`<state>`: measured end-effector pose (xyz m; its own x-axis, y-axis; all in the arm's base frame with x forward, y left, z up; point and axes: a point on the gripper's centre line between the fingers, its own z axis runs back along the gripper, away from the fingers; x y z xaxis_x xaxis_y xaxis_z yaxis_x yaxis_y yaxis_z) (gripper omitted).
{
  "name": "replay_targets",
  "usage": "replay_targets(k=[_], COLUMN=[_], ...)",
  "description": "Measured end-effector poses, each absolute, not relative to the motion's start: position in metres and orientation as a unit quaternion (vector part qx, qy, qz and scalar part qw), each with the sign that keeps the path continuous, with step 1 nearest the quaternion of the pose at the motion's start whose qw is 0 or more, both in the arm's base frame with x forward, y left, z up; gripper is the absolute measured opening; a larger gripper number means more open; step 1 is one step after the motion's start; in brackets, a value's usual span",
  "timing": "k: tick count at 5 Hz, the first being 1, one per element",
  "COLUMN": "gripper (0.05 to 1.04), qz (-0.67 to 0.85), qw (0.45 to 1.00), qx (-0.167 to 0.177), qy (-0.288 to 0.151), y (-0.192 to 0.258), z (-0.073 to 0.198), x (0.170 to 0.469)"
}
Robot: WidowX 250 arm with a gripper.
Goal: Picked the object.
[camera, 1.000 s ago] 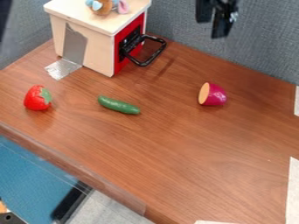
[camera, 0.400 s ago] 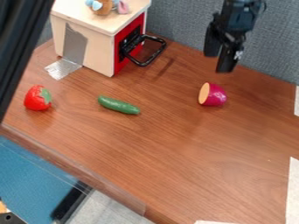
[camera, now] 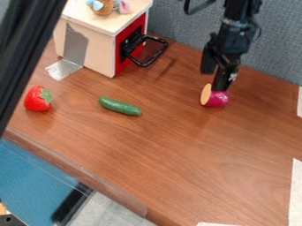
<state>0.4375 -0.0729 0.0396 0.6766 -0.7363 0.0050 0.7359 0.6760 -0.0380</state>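
In the camera view, my end effector (camera: 213,81) had just lowered to the purple vegetable half (camera: 218,99), right of the cucumber (camera: 119,106), so a grasp seemed next. Its fingers stood apart, holding nothing.

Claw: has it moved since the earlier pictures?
Yes, downward in the camera view. The claw, seen against the grey partition at first, now has its fingertips below the partition's bottom edge, one overlapping the purple vegetable.
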Motion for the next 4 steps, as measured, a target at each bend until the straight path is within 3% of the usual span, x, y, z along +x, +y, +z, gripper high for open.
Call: replay_targets(k=[2,3,4], gripper=[1.001,0.954,0.775], qz=[-0.407,-0.407,-0.408], qw=[0.912,0.912,0.911], qx=[-0.03,-0.043,-0.054], qy=[0.024,0.021,0.018], y=[-0.077,-0.081,-0.084], z=[0.016,0.017,0.016], x=[0.44,0.439,0.436])
